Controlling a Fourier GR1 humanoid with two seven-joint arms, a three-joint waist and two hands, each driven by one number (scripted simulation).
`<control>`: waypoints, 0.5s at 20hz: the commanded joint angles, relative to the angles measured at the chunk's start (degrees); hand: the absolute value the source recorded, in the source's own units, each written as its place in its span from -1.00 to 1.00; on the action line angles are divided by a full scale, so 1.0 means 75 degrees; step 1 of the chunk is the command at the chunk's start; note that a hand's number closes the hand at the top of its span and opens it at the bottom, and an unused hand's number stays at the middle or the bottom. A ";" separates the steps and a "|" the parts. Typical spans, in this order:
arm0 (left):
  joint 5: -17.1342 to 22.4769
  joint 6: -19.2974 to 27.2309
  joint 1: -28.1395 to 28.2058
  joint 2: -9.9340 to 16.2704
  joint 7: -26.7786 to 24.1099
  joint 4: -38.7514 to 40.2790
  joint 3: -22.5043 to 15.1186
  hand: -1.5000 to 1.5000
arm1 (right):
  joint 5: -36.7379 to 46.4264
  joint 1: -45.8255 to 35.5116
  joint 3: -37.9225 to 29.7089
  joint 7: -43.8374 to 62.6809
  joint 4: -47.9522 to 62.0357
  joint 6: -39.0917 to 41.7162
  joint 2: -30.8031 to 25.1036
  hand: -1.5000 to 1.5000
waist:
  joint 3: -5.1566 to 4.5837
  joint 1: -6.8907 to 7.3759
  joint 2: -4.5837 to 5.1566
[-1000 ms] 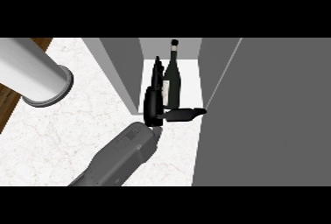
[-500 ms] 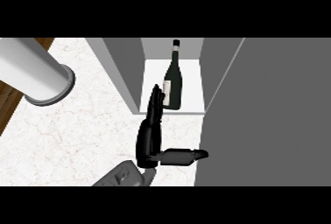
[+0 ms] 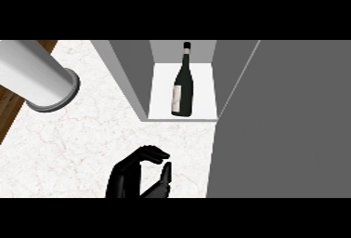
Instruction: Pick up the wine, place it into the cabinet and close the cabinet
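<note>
One dark glass wine bottle stands inside grey cabinet, twelve o'clock of one empty, curled black hand; grey door at three.

Wine upright in cabinet; robot hand above counter before cabinet, well apart.

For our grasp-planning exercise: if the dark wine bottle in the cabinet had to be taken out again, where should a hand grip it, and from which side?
Grip the dark glass wine bottle round its wide labelled body, coming from the cabinet's open front; walls close both sides, and the neck is slimmer.
</note>
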 commanded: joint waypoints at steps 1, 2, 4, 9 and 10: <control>-0.0029 -0.0439 0.0925 0.0829 -0.0084 -0.0804 -0.0004 1.00 | -0.0262 0.0114 0.0035 0.0546 -0.0466 0.0300 -0.0484 1.00 | -0.0005 0.0000 0.0005; -0.0111 -0.0414 0.0770 0.1054 0.0255 -0.1054 -0.0183 1.00 | -0.0233 0.0367 0.0150 0.0485 -0.0515 0.0646 -0.0562 1.00 | -0.0001 -0.0023 -0.0002; -0.0037 -0.0834 0.1277 0.1452 -0.0229 -0.0975 0.0008 1.00 | -0.0025 0.0711 0.0183 -0.0202 -0.0212 0.1627 -0.0688 1.00 | 0.0002 -0.0024 -0.0002; 0.0207 -0.1209 0.1732 0.2625 -0.0041 -0.1848 0.0771 1.00 | -0.1098 0.1039 0.0830 0.0165 -0.0384 0.2051 -0.0893 1.00 | -0.0002 0.0010 -0.0010; 0.0296 -0.1402 0.1730 0.2580 -0.0077 -0.1624 0.0885 1.00 | -0.0668 0.1167 0.1124 -0.0107 -0.0119 0.2419 -0.0722 1.00 | 0.0000 -0.0006 0.0006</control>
